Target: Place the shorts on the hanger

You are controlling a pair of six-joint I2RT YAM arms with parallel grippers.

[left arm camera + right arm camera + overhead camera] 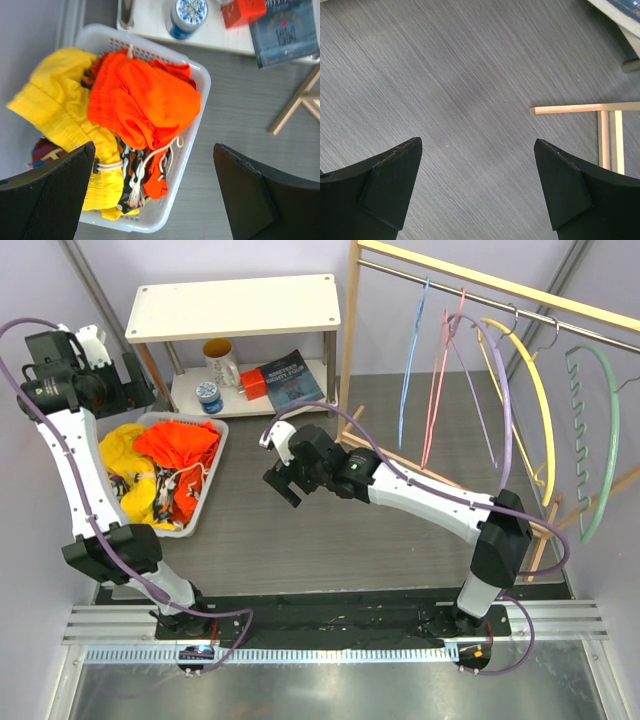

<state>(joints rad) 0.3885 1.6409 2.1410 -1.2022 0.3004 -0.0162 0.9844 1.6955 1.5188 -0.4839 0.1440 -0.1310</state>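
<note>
Bright orange soft fabric shorts (145, 100) lie crumpled on top of the pile in the white perforated plastic basket (212, 480), at the left of the grey wood-grain desk (330, 540). Gathered waistband faces the basket's far-left side; white drawstring (150, 165) trails down over the near part of the pile. Beside and under the shorts: a yellow ribbed-hem garment (55, 105) and a dark patterned cloth (127, 160) (only a strip of it shows).

Left hand (155, 195) hangs above the basket, fingers spread wide, nothing between them. Wrist view looks straight down on the orange fabric, so I judge this a line-up for a pick from the top of the pile. Being uppermost, the shorts should lift free, though the drawstring may snag on the neighbouring cloth.

Right hand (477, 192) hovers over bare desk in the middle, likewise spread wide and empty, near the foot of the wooden rack (350, 360).

Thin light-blue wire hanger (410, 365) hangs by its hook from the rack's rail at the leftmost position, next to a thin pink hanger (437, 380). Thin wire, narrow triangle: little to grip and likely to swing.

Task judged at its start: shorts not yet grasped, hanger untouched.
</note>
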